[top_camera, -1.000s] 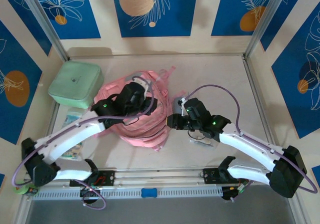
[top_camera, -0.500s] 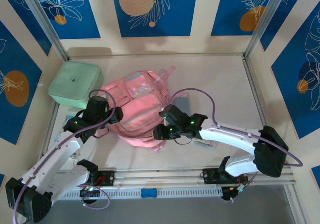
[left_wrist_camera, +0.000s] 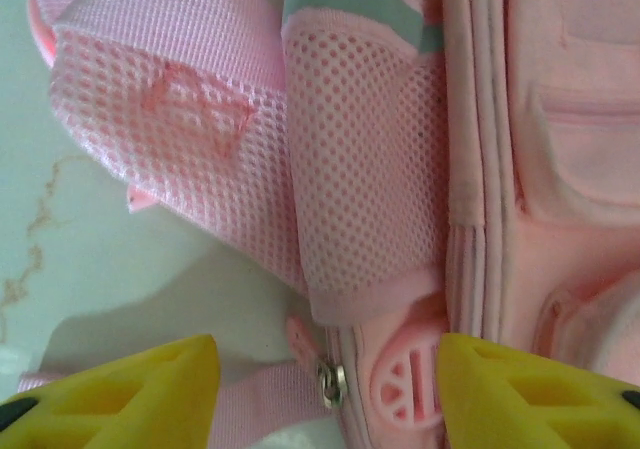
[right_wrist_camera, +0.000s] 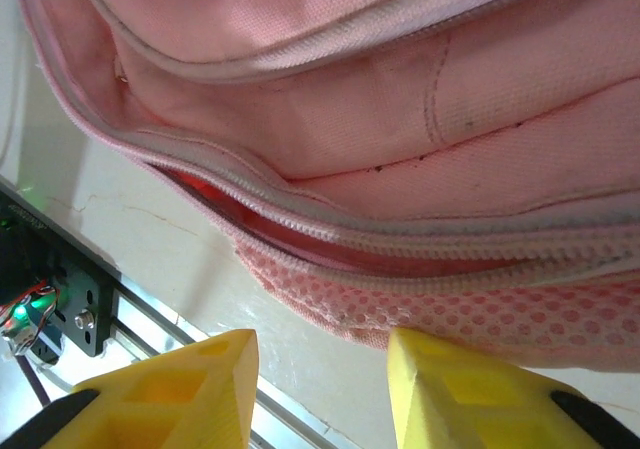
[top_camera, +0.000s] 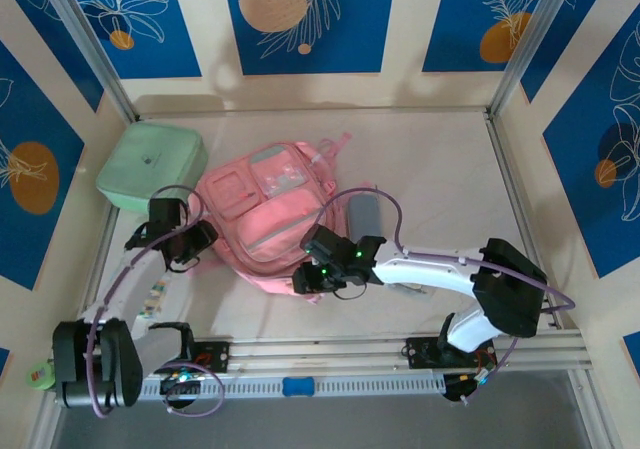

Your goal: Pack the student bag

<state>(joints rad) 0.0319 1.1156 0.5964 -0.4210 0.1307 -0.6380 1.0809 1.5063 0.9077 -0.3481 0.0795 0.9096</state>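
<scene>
No readable text, label or number anywhere

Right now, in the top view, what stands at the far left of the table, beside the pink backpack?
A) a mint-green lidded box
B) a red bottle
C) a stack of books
A: a mint-green lidded box sits far left, beside the pink backpack.

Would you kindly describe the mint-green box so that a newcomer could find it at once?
Look to the far left corner of the white table, beside the slanted metal post. There sits the mint-green box, just left of the pink student bag. It is square, lidded and pale green with rounded corners, whereas its neighbour is soft and pink.
</scene>
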